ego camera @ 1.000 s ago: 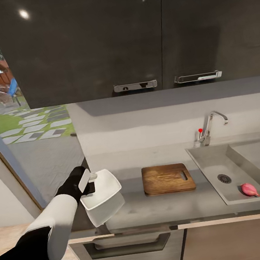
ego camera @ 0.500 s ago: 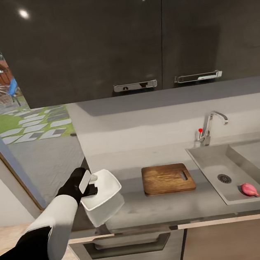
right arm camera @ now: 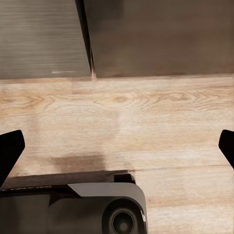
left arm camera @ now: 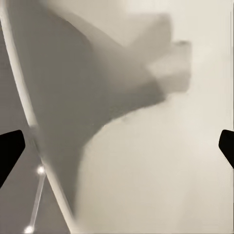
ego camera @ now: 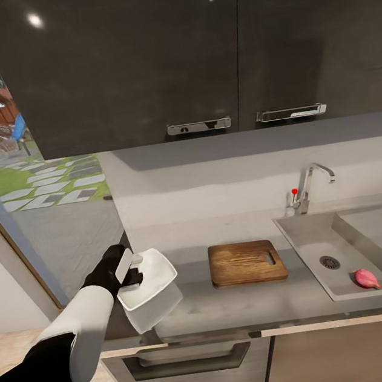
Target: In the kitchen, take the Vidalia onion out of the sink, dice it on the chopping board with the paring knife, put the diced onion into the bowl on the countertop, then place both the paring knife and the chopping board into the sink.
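Your left gripper (ego camera: 131, 268) is open over the bowl (ego camera: 153, 285), nothing between the fingers, presumably for repositioning; right fingers spread, empty.

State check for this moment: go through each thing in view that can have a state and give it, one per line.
bowl: upright, not gripped, by the countertop's left end
left gripper: open, over the bowl
right gripper: open, pointing at the floor
chopping board: flat on the countertop, bare
Vidalia onion: whole, in the sink
tap: no water visible
upper cabinets: doors closed
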{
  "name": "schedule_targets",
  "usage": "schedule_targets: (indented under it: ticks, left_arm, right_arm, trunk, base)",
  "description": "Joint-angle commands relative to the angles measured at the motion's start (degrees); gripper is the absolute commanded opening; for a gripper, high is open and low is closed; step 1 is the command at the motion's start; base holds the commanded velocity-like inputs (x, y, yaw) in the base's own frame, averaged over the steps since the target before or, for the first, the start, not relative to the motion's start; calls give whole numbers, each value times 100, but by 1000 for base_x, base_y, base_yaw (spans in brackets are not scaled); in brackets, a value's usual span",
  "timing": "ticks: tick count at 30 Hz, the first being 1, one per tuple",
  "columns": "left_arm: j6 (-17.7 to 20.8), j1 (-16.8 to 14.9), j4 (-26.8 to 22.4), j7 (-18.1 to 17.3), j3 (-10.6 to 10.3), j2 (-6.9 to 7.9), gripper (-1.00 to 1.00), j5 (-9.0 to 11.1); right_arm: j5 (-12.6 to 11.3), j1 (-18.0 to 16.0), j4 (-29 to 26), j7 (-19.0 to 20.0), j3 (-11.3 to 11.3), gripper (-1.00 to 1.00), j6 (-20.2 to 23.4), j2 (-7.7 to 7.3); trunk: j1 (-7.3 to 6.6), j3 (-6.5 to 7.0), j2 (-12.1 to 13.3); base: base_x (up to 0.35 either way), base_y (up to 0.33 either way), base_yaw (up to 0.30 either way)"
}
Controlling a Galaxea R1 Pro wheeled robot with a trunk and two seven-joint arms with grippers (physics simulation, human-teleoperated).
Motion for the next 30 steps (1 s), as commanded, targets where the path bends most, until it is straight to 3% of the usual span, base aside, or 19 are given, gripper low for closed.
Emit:
schedule_targets:
  ticks: [1,9,19,23,30]
  left_arm:
    - [17,-4,-79,58,28,-4,100,61]
    - [174,-4,-1037,66,30,-10,100,61]
    - [241,-4,-3099,70,13,24,100,55]
    - [241,-4,-3480,68,4,99,100,59]
    - [234,-4,-3478,67,2,155,100,61]
  right_arm:
    - [-57,-5,3,-25,50,100,-20,-3]
    - [-57,-5,3,-25,50,100,-20,-3]
    - [-57,-5,3,-25,50,100,-20,-3]
    - [-57,-5,3,-25,50,100,-20,-3]
    - [-57,-5,3,-25,50,100,-20,-4]
  trunk:
    - [4,-13,-13]
    - [4,-13,-13]
    - [4,-13,-13]
    - [4,-13,-13]
    - [4,-13,-13]
  base:
    - [0,0,0]
    - [0,0,0]
    - [0,0,0]
    - [0,0,0]
    - [-134,0,0]
